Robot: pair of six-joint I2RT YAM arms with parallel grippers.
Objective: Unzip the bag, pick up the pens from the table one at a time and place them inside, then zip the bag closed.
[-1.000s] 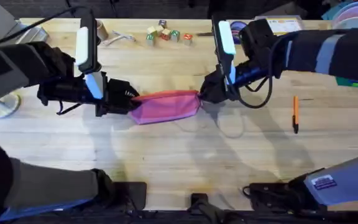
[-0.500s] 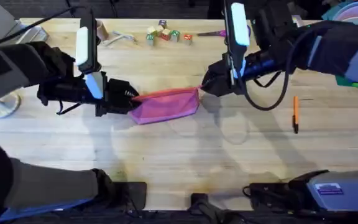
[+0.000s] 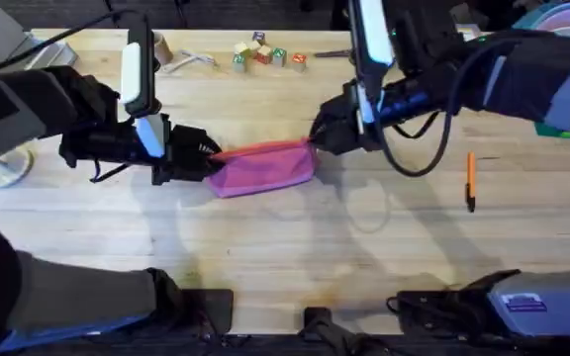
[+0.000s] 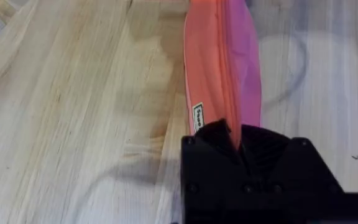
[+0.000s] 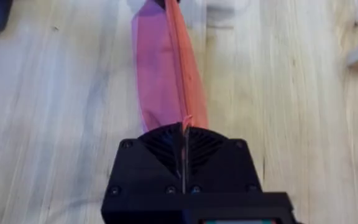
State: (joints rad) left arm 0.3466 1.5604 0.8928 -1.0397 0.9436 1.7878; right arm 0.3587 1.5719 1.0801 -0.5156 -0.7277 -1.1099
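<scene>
Light butcher-block wooden table (image 3: 265,247) was noted under both arms. One pink fabric zipper pouch (image 3: 265,166) lay mid-table, pinched at its ends by left gripper (image 3: 204,153) and right gripper (image 3: 317,141), both closed on fabric. It was judged soft, light, floppy; best held by end and zipper pull. One orange stick pen (image 3: 470,178) lay well apart.

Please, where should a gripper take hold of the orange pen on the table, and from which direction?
Grip the orange pen across the middle of its barrel, coming straight down from above. It lies flat on the table, alone, with bare wood on both long sides, so the fingers can probably straddle its thin shaft. Its dark tip points toward the arms' bases.
</scene>
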